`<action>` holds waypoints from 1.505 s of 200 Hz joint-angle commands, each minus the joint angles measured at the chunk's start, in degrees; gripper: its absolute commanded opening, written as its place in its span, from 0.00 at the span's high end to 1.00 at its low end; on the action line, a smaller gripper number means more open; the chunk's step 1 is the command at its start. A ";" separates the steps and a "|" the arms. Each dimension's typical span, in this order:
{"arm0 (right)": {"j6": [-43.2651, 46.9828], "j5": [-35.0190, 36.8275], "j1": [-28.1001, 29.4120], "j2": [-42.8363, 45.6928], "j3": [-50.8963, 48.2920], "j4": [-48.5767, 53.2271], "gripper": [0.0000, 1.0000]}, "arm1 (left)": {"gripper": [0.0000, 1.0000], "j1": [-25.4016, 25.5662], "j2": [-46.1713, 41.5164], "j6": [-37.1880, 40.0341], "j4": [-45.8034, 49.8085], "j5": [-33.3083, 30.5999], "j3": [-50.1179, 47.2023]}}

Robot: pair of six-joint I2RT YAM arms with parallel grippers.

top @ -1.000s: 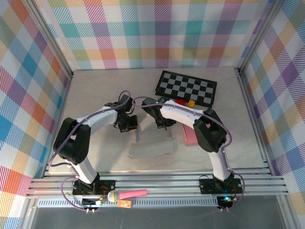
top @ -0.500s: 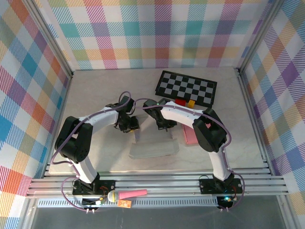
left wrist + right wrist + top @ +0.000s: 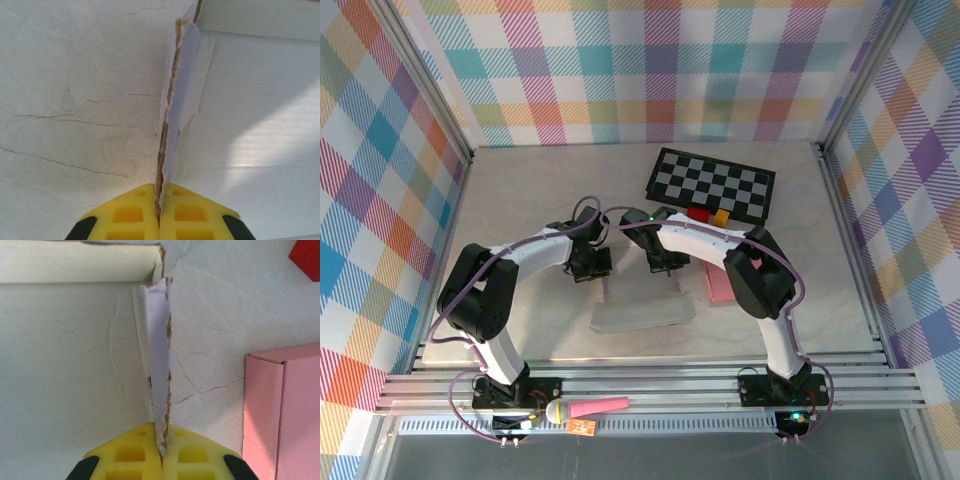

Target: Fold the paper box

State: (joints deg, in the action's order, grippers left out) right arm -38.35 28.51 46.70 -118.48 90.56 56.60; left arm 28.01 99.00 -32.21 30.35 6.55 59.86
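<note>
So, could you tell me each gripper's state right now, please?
Left gripper: shut on paper box, left flap.
Right gripper: shut on paper box, right flap.

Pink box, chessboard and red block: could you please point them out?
Pink box [image 3: 300, 415]: right wrist view, top face.
Chessboard [image 3: 712, 183]: top external view, middle of the board.
Red block [image 3: 698, 212]: top external view, top face.
</note>
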 commanded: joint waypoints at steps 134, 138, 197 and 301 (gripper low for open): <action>1.29 -1.94 -4.86 -4.88 0.25 3.25 1.00 | 1.00 3.81 -1.22 -2.21 3.27 -5.22 3.18; 0.71 -1.09 -4.80 -5.06 0.71 4.18 1.00 | 1.00 3.81 -1.33 -2.37 3.18 -5.23 3.09; -4.17 7.83 -1.42 -8.11 8.21 14.63 1.00 | 1.00 3.81 -3.95 -6.55 -2.39 -5.15 -1.38; 1.90 -4.00 -1.44 -11.15 10.25 10.49 1.00 | 0.98 3.63 -6.70 -9.85 -10.84 -3.46 -8.16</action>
State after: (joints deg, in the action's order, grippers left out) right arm -39.03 31.44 46.09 -131.24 103.35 69.95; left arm 31.53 93.84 -40.84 21.23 4.58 52.62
